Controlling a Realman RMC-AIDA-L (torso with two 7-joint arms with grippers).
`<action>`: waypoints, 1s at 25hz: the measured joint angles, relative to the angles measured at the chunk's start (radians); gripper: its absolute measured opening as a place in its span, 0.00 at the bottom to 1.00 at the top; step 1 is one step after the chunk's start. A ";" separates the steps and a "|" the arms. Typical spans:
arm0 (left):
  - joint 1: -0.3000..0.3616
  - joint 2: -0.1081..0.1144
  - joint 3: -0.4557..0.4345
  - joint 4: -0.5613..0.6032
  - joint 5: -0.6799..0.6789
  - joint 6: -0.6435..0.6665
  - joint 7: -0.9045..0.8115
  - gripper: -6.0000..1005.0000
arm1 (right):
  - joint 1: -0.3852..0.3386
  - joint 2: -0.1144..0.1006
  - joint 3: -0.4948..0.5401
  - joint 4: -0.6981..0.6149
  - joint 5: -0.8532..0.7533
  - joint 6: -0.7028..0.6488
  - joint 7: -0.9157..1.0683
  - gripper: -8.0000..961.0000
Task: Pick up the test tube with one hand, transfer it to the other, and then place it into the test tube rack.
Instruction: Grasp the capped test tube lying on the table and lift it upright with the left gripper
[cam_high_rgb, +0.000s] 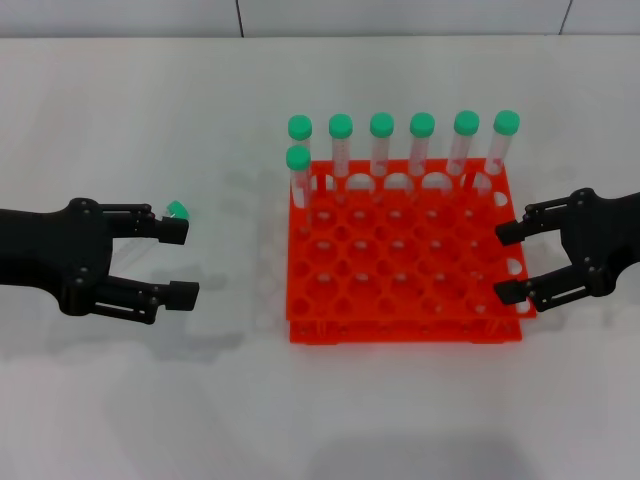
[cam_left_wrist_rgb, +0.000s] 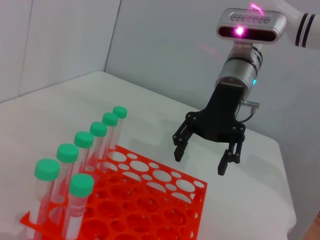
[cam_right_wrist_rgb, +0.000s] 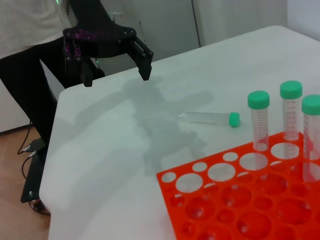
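Observation:
The test tube (cam_right_wrist_rgb: 207, 118) lies on its side on the white table between my left gripper and the orange-red rack (cam_right_wrist_rgb: 235, 210). In the head view its green cap (cam_high_rgb: 178, 210) shows just beyond the left gripper's far finger, and its clear body shows faintly between the fingers. My left gripper (cam_high_rgb: 180, 262) is open and empty, hovering above the table beside the tube; it also shows in the right wrist view (cam_right_wrist_rgb: 116, 76). My right gripper (cam_high_rgb: 510, 262) is open and empty at the right edge of the rack (cam_high_rgb: 400, 330); it also shows in the left wrist view (cam_left_wrist_rgb: 206, 159).
Several green-capped tubes (cam_high_rgb: 381, 140) stand upright along the rack's far row, and one more (cam_high_rgb: 298, 175) stands in the second row at the left corner. Most of the rack's holes are unfilled. The table's far edge shows in the right wrist view.

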 joint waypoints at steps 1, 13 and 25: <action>0.000 -0.001 0.000 -0.001 0.000 0.000 0.000 0.87 | 0.000 0.001 0.000 0.000 0.000 0.002 -0.003 0.82; 0.001 -0.001 0.000 -0.005 0.002 -0.001 0.000 0.87 | 0.000 0.009 0.002 0.000 0.000 0.013 -0.030 0.82; -0.011 -0.004 0.000 0.040 0.040 -0.003 -0.170 0.87 | -0.015 0.023 -0.001 -0.008 -0.001 0.022 -0.035 0.82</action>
